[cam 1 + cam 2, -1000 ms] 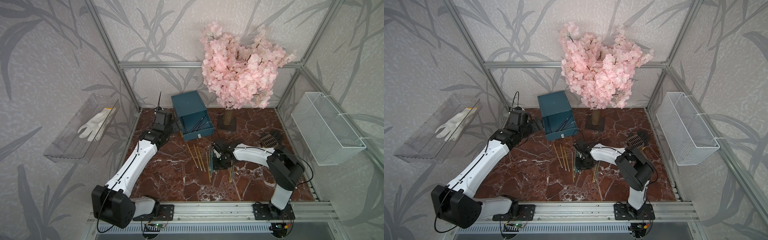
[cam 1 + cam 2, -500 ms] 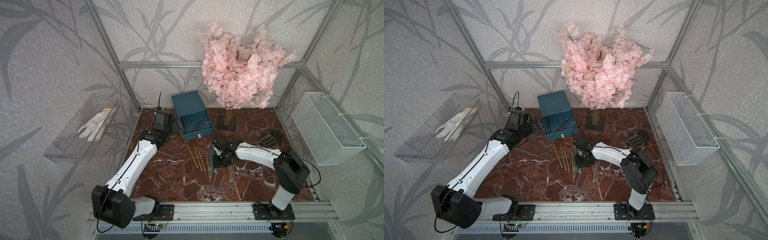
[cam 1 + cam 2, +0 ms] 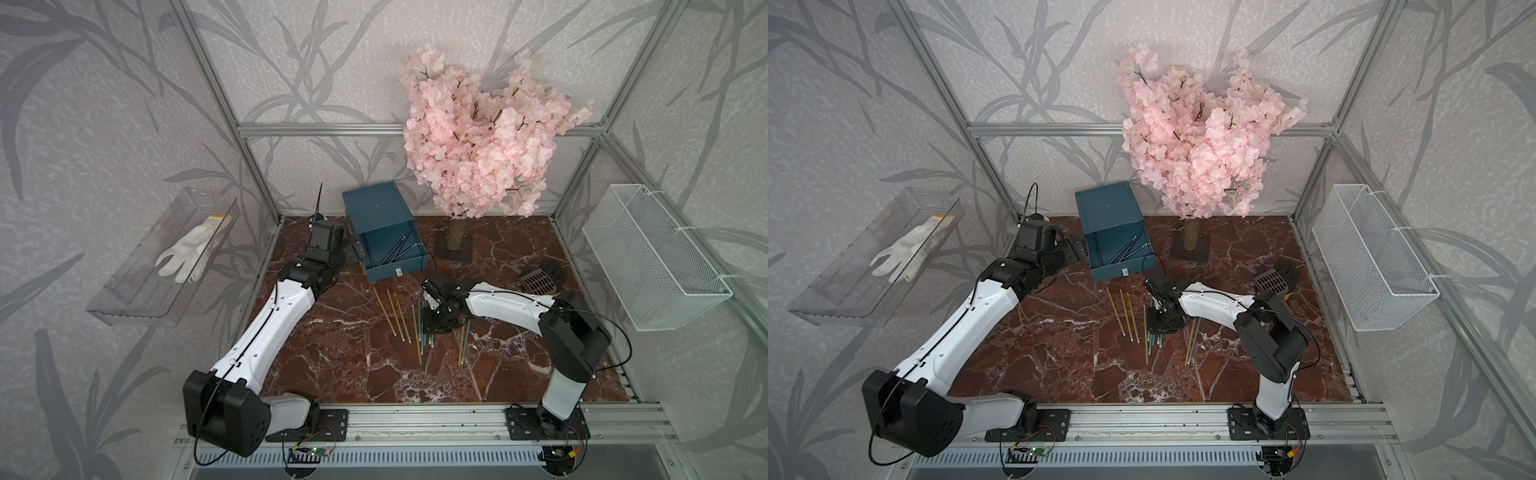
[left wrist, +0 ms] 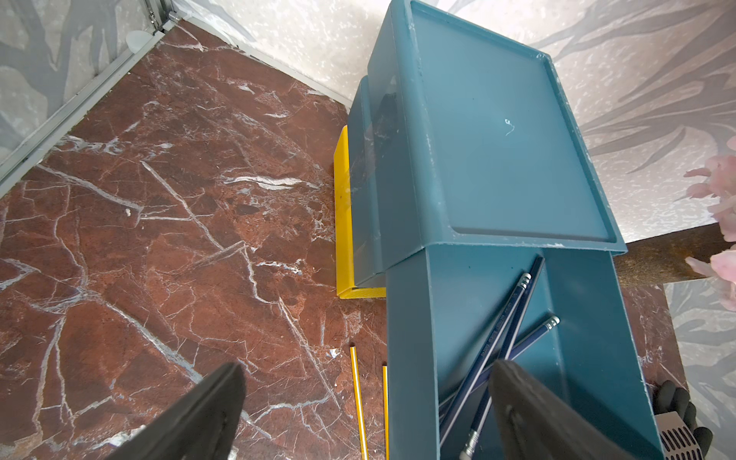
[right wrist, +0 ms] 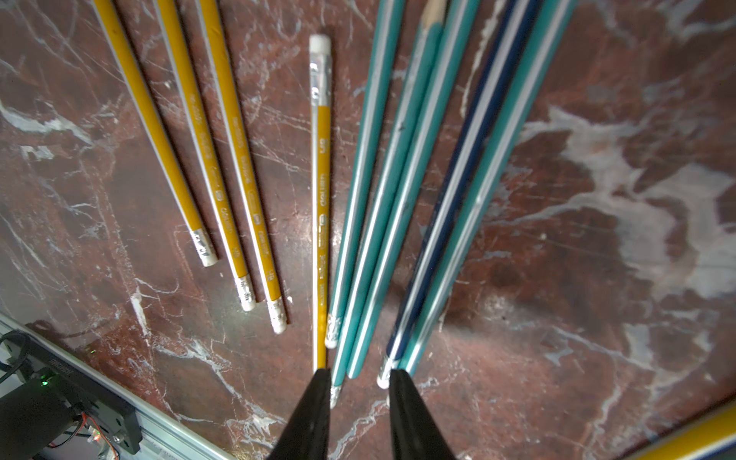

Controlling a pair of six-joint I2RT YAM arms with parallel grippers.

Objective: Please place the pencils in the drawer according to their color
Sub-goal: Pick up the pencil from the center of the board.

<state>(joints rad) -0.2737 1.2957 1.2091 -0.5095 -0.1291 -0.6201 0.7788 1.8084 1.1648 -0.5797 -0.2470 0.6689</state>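
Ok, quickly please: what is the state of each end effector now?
Left end effector: open wide, holding nothing.
Right end effector: open a little, holding nothing, above the pencils.

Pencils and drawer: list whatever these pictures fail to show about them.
- Teal pencils: both top views, middles covered by the right end effector; count unsure.
- Drawer: both top views, lower drawers hidden beneath the open top one.
- Right wrist view: pencil far ends cut by the frame edge.

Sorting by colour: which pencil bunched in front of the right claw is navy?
The single navy pencil, lying between teal pencils; every other pencil in that bunch is teal.
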